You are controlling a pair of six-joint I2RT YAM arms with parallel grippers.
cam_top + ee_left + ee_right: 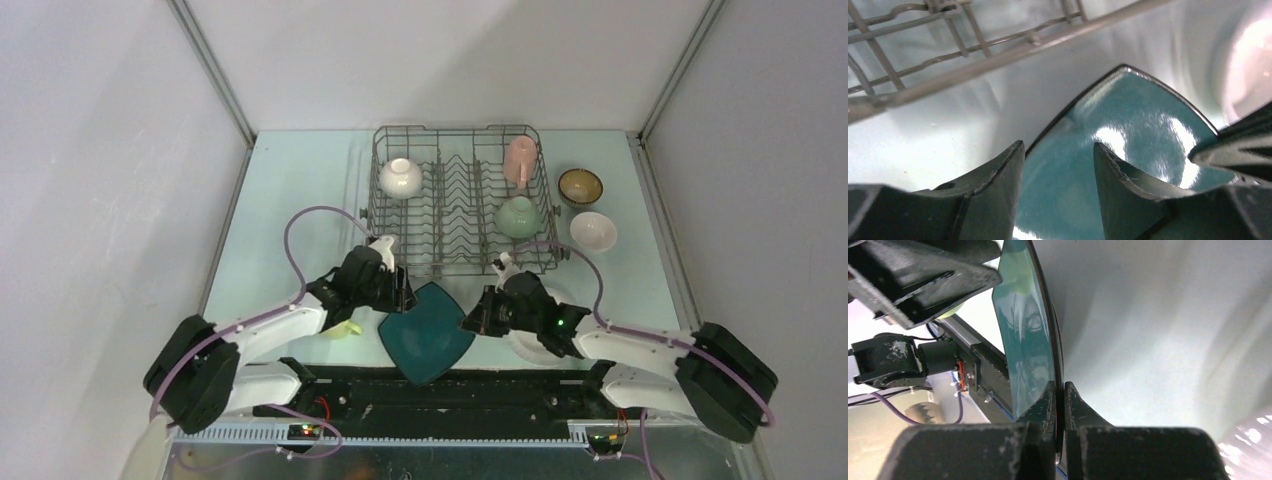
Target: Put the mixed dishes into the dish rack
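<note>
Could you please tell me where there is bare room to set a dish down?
Free: the table strip between the dish rack and the left wall; the rack's middle tine rows between white bowl and pink mug. Crowded: right of the rack, by the brown bowl; the near edge, around the dark teal plate.

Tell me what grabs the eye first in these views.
The dark teal square plate sits front and centre, the right gripper clamped on its rim and the left gripper open at its other side. Behind it, the dish rack holds a white bowl, pink mug and pale green bowl.
</note>
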